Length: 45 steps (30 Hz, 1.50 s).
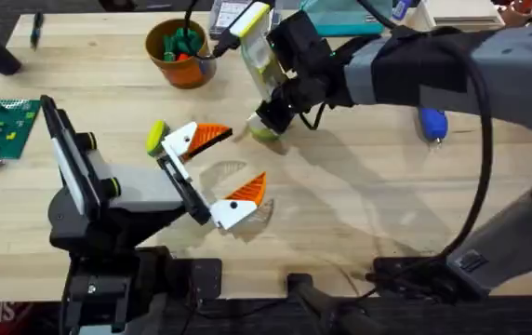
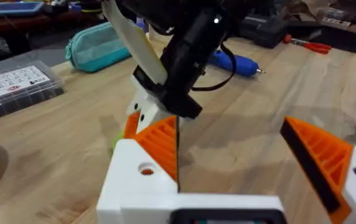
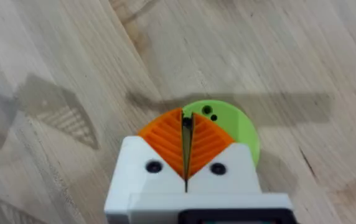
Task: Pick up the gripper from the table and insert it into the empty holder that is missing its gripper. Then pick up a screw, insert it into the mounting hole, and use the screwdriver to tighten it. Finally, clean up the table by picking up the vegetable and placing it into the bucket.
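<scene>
Wooden table (image 1: 359, 195) overhead: left hand (image 1: 218, 172) gapes wide, empty; orange bucket (image 1: 180, 54) stands at the far edge, blue screwdriver (image 1: 432, 124) to the right. Left wrist: right hand (image 2: 150, 121) points down. Right wrist: its pads (image 3: 168, 143) pressed together over a green disc (image 3: 234, 127).

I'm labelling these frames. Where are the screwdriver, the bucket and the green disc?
screwdriver (image 2: 234, 62), left wrist view, middle of its blue body.
bucket (image 1: 188, 71), overhead view, orange side wall.
green disc (image 3: 237, 127), right wrist view, bare top face beside the fingers.
</scene>
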### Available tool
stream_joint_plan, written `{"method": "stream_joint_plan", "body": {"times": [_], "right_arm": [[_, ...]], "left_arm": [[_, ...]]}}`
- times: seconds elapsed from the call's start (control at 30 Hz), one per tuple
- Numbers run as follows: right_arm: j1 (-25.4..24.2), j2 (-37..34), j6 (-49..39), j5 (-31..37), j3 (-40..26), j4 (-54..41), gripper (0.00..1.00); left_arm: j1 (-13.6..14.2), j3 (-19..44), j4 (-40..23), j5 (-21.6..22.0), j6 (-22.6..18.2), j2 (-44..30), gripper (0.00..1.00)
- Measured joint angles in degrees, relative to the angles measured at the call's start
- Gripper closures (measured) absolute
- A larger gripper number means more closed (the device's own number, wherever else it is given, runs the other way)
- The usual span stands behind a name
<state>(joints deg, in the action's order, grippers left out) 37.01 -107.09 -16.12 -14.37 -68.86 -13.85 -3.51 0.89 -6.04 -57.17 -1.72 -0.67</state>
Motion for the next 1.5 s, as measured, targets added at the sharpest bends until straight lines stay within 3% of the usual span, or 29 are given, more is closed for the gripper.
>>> {"method": "stream_joint_plan", "body": {"times": [0.63, 0.93, 1.1, 1.27, 1.5], "right_arm": [[0.0, 13.3, 0.0, 0.0, 0.0, -3.2, 0.997], [0.5, 25.2, 2.3, -0.1, 0.0, -4.7, 0.998], [4.0, 29.7, 4.1, -0.1, -1.4, -8.3, 0.998], [9.7, 29.4, 4.3, -0.1, -7.3, -15.2, 0.998], [14.9, 29.4, 4.4, -0.2, -10.6, -16.3, 0.998]], "left_arm": [[0.0, 0.0, 0.0, 0.0, 0.0, 0.0, 0.006], [0.0, 0.0, 0.0, 0.0, 0.0, 0.0, 0.006], [0.0, 0.0, 0.0, 0.0, 0.0, 0.0, 0.006], [0.0, 0.0, 0.0, 0.0, 0.0, 0.0, 0.006], [0.0, 0.0, 0.0, 0.0, 0.0, 0.0, 0.006]]}}
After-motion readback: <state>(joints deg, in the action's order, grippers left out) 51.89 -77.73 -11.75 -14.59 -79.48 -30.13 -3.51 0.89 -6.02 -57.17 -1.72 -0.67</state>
